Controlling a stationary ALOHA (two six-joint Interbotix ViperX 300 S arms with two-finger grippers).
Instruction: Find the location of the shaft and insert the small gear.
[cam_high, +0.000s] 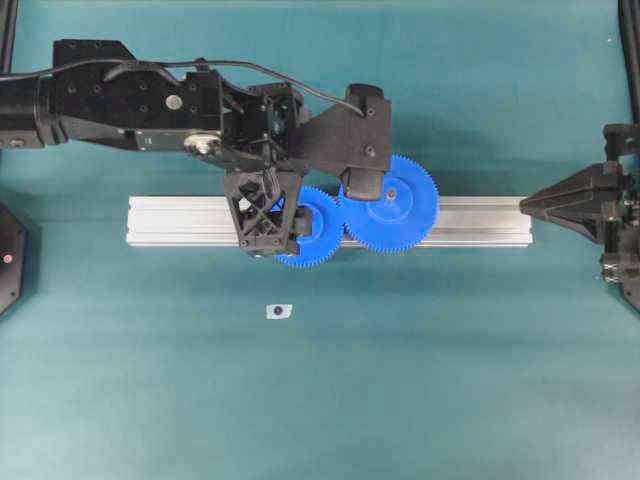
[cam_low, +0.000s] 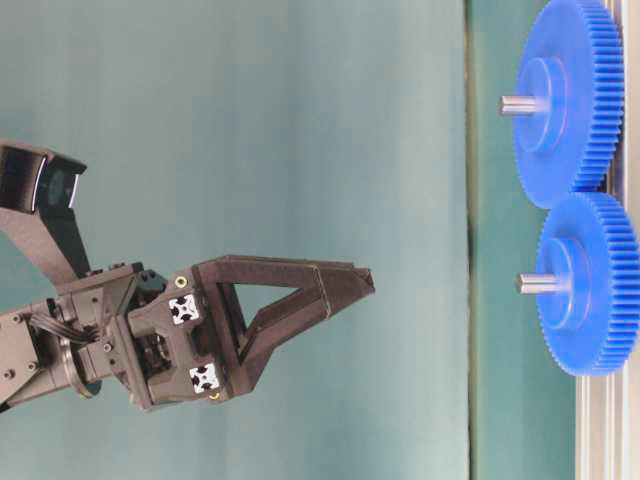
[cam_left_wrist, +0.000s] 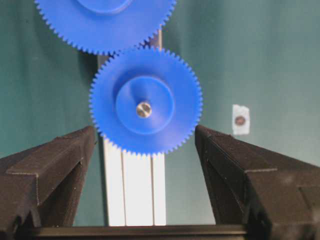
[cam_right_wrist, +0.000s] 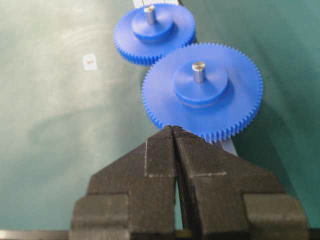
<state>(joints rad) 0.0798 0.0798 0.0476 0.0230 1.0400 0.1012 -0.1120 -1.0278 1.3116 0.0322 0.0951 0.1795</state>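
1. Small gear sits flat on the aluminium rail, left of the rail's middle as we see it from overhead. A grey pin, which we take for the shaft, shows through its hub.
2. Over it hangs the left gripper, jaws spread wide on either side of the gear and touching nothing – it holds no part.
3. Just right of the small gear, the larger gear meshes teeth with it on the same rail.
4. Far right, the right gripper waits off the rail's end with its fingers pressed together, empty.
5. We judge the insertion done; the next move calls only for lifting the left arm straight up, clear of the teeth.
6. The gear's face looks upward and its axis runs upright along the shaft – the rail's long axis lies left to right.
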